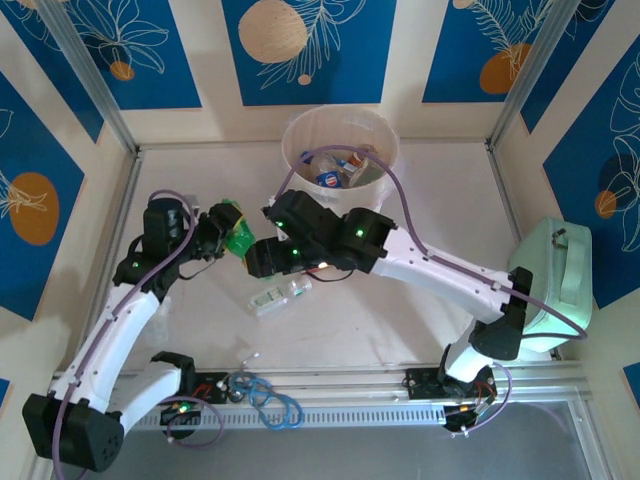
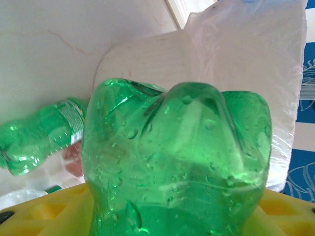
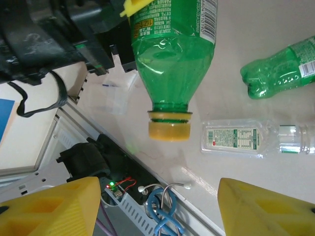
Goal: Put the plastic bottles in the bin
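Got the left pincer point(image 1: 228, 228) clamped on a green plastic bottle point(image 2: 177, 162) with a yellow cap point(image 3: 170, 129), base end cut off in the right wrist view; counting two more lying on the white table point(image 1: 450, 190): one crumpled green bottle point(image 3: 280, 69), one clear flattened bottle point(image 3: 256, 140); right pincer point(image 3: 160, 206) fingers wide apart, empty; can't count the bottles jumbled inside the tall pale round bin point(image 1: 292, 150) at the back.

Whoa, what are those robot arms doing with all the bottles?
They are tidying bottles into the bin. The left gripper is holding a green bottle up above the table. The right gripper is open beside it, holding nothing. A clear bottle and a second green bottle lie on the table, not yet picked up. Some other bottles are already in the bin.
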Motion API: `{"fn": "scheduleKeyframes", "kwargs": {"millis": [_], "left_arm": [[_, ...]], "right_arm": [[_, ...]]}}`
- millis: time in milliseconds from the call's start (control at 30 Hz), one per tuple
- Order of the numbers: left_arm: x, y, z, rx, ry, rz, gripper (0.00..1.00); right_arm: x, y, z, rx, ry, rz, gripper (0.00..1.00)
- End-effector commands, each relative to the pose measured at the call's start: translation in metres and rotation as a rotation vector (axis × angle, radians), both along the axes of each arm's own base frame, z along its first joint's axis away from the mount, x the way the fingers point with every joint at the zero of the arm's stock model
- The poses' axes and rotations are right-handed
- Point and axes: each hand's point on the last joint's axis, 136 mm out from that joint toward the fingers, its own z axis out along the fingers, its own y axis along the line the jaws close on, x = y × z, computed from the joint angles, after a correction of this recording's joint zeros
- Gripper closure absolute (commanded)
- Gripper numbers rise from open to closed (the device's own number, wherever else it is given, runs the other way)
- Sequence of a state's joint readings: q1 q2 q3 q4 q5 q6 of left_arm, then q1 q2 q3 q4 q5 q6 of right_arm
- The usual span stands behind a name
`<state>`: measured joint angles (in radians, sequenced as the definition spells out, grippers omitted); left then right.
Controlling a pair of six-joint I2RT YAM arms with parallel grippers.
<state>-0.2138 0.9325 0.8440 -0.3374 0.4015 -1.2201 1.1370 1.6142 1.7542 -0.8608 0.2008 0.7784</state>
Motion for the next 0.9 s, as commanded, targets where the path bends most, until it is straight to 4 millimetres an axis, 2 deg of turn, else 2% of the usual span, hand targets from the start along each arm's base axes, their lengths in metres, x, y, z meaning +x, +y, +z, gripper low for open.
{"fn": "scheduleKeyframes", "kwargs": {"millis": [0,167,667,867], "left_arm": [[-0.005,-0.009,0.009,-0.124,0.012,-0.018,0.39],[-0.006,-0.014,0.011,-0.196,0.014,-0.025,0.39],[-0.014,-0.018,0.027,-0.229,-0.016,-0.055,0.4],[-0.015,-0.018,0.028,-0.23,-0.02,-0.06,0.41]], "right_arm": [[-0.008,0.005,0.011,0.029,0.022,0.029,0.35],[-0.006,0.012,0.002,0.052,0.074,0.036,0.35],[0.003,0.018,-0.02,0.007,0.112,0.025,0.41],[0.008,0.018,-0.022,0.009,0.115,0.015,0.54]]}}
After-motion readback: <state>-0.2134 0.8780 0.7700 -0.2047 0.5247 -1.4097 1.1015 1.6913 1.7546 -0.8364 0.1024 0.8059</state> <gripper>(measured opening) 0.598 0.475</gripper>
